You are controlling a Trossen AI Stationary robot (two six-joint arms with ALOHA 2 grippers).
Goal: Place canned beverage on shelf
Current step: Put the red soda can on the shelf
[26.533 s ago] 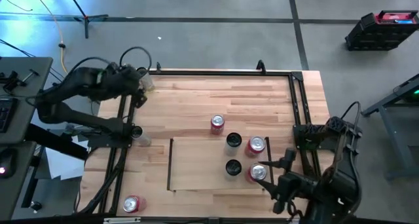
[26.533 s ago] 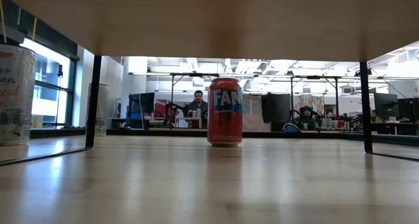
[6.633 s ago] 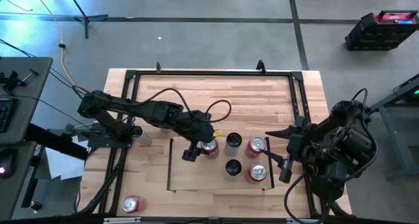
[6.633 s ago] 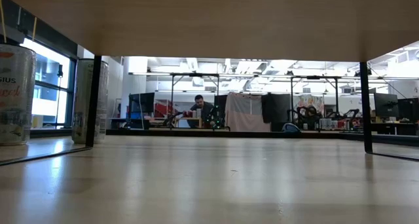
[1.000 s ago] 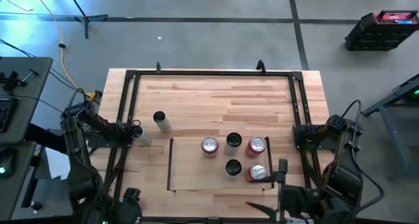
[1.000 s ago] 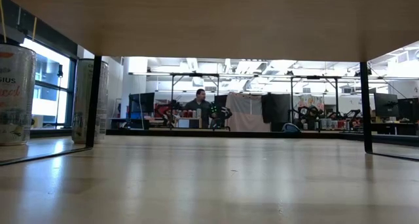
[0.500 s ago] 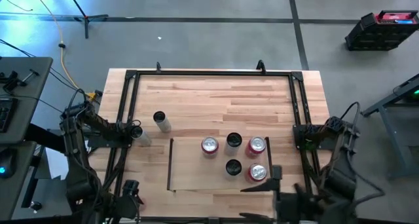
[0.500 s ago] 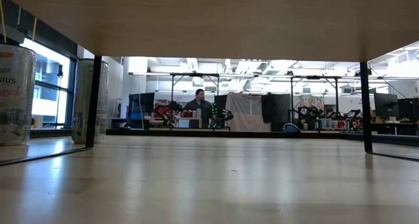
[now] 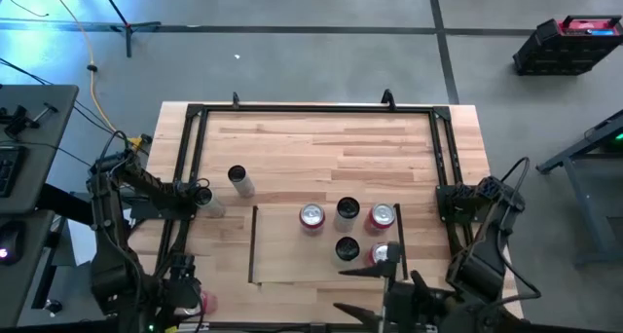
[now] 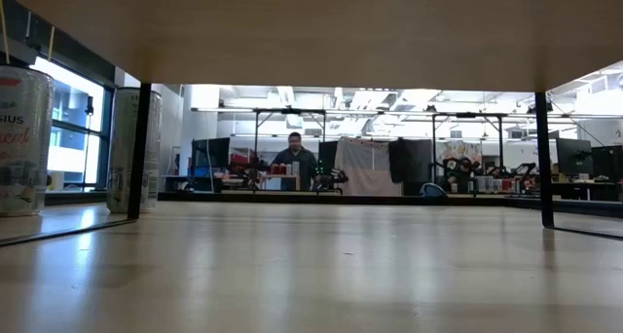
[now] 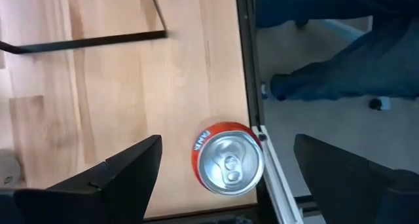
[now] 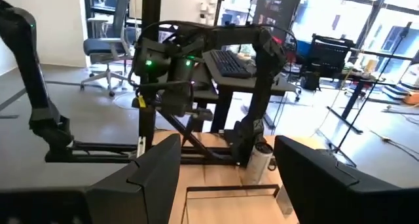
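A red can (image 11: 228,158) with a silver top stands upright on the tabletop at the near left corner, beside the black frame tube; a bit of it shows in the high view (image 9: 201,301). My left gripper (image 11: 228,144) hangs open above it, pointing down, one finger on each side and clear of it; it shows in the high view (image 9: 183,286). The shelf (image 9: 292,255) stands raised above the tabletop on thin black legs with several cans standing on it. My right gripper (image 9: 341,289) is open and empty above the shelf's near edge, pointing toward the table's left.
On the shelf stand a red can (image 9: 311,216), two black cans (image 9: 348,209), and two more red cans (image 9: 382,215). A slim pale can (image 9: 238,180) stands on the tabletop left of the shelf. The black tube frame (image 9: 190,158) runs round the table.
My right gripper has swung from the near right corner toward the table's left, along the shelf's near edge, and still points left. My left gripper has moved from the far left to the near left corner and come lower, so only part of the red can now shows beside it.
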